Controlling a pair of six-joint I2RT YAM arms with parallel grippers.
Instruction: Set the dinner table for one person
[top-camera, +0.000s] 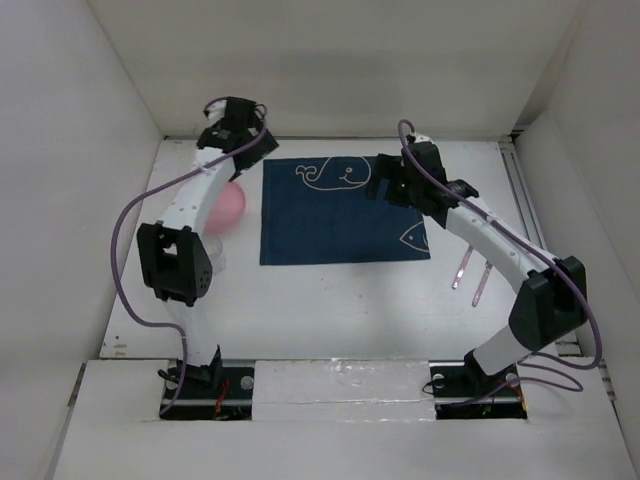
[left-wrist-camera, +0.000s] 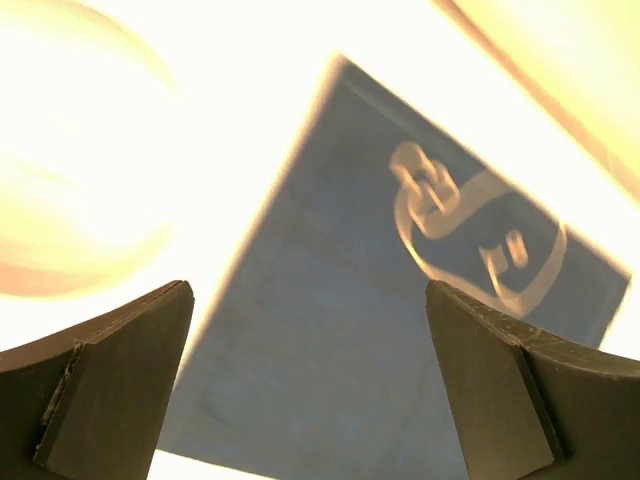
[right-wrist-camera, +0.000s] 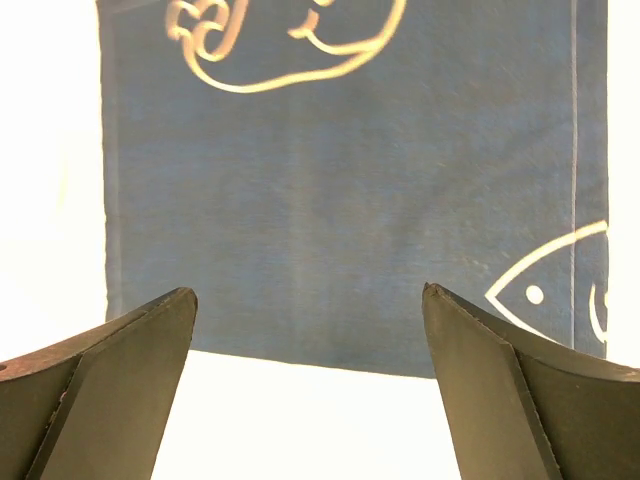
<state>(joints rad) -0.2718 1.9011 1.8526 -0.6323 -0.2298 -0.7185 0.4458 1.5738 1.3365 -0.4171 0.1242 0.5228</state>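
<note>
Cutlery (top-camera: 460, 268), perhaps, on dinner table (top-camera: 330, 300); overhead only

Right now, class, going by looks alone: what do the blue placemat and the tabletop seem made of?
Placemat: probably cloth, matte navy; a faint weave and a stitched border line show in the right wrist view. Dinner table: a smooth, matte white sheet, perhaps laminate or painted board; no grain shows.

The counter (top-camera: 340, 310) is a broad, plain white, matte top, lying flat and level. It runs from its near edge to its far edge across the whole width, and looks bright, washed-out white in both wrist views.
</note>
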